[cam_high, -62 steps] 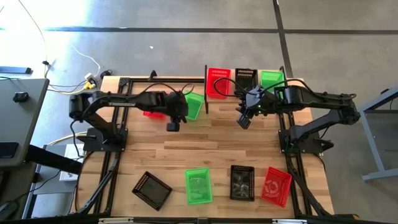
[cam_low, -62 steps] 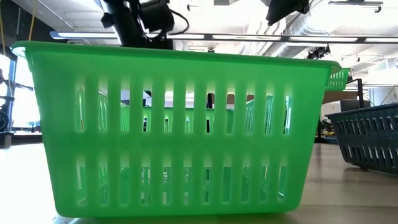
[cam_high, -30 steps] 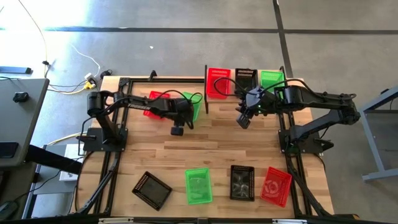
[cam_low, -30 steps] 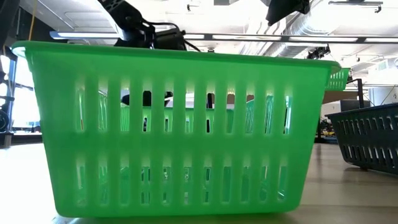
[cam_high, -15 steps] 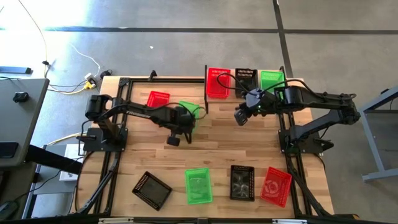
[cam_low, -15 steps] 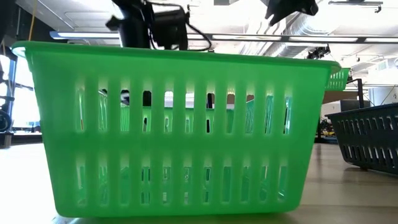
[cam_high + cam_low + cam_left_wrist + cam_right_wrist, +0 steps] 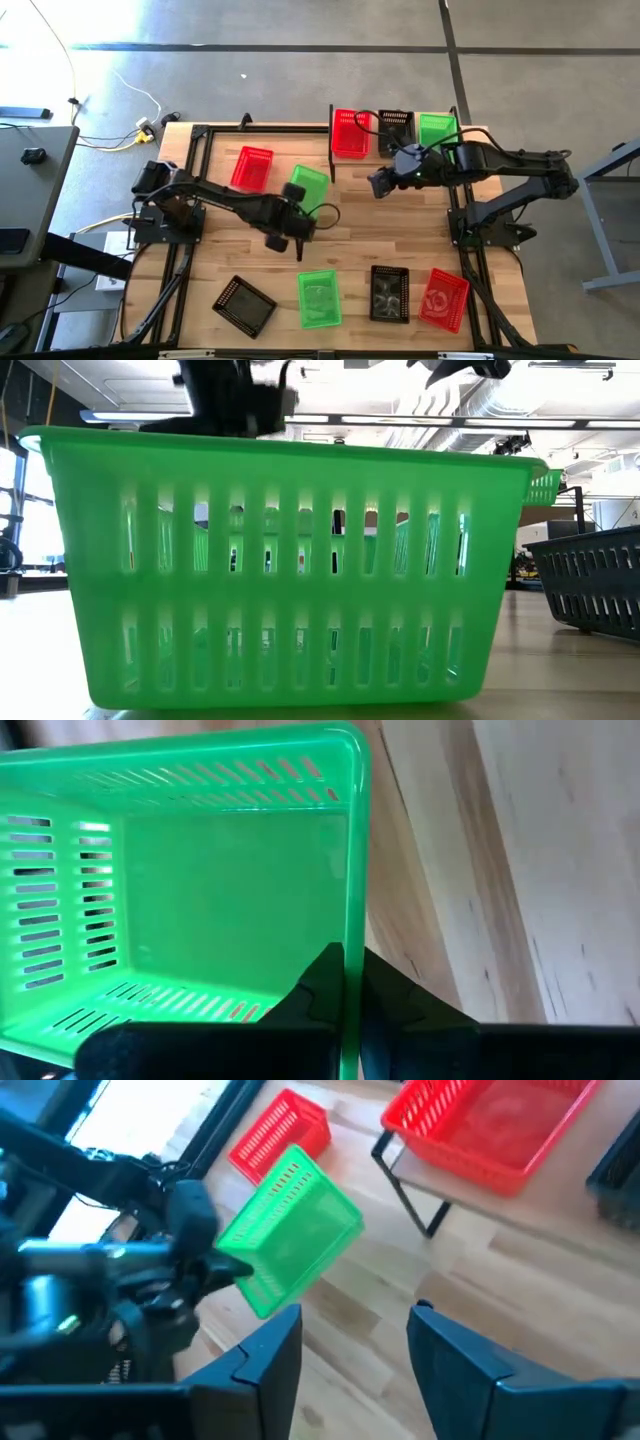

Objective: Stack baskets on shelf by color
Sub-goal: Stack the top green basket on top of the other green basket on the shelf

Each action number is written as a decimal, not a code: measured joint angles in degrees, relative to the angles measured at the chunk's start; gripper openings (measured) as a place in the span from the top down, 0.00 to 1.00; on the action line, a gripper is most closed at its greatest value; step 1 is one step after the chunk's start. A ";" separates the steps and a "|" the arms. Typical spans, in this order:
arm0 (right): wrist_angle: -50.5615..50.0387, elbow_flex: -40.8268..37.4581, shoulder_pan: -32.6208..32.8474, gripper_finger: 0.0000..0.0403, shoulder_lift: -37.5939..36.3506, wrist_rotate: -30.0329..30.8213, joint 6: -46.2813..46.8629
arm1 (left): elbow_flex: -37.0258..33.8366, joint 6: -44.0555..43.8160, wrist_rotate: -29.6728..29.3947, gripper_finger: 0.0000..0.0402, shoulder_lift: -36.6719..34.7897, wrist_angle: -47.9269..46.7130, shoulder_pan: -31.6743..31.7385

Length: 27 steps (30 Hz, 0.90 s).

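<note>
1. High view: the left gripper [image 7: 293, 232] sits over the middle of the surface [image 7: 350, 245], its jaws pinching the near rim of a green basket [image 7: 308, 188] that extends from the jaws toward the shelf [image 7: 395, 152]. The shelf lies at the far edge, off to the right of this basket, and carries a red shelf basket [image 7: 351, 133], a black shelf basket [image 7: 395, 130] and a green shelf basket [image 7: 437, 130] in a row. The right gripper [image 7: 381, 183] hovers just in front of the shelf, jaws spread and empty; it is the nearer arm to the shelf, while the left holds the load. A loose red basket [image 7: 252, 167] lies to the far left; four more baskets line the near edge.

2. Low view: a near green basket [image 7: 280, 570] fills the picture; only dark arm parts show above it.

3. Left wrist view: the jaws are pressed together on the thin green wall [image 7: 350, 935] of the held basket, which shows its open inside.

4. Right wrist view: up and left of the gap between the spread fingers [image 7: 270, 1355] is the held green basket, which looks tilted and lifted. The left arm grips it from the near side, and its long axis points roughly toward the shelf's corner, where the red basket sits. I judge the coming move to be handing it over to the right gripper.
</note>
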 joint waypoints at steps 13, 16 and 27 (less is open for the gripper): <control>4.64 -0.04 2.09 0.60 9.45 -1.94 2.62 | 11.32 -5.88 -6.10 1.00 -0.11 -2.12 -6.26; 8.87 -0.04 2.86 0.60 11.27 -1.99 1.72 | 12.03 -5.90 -6.65 1.00 -0.11 -2.12 -6.82; 14.49 -0.04 3.45 0.60 17.48 -1.86 5.40 | 12.07 -5.34 -9.32 1.00 -0.11 -2.98 -7.98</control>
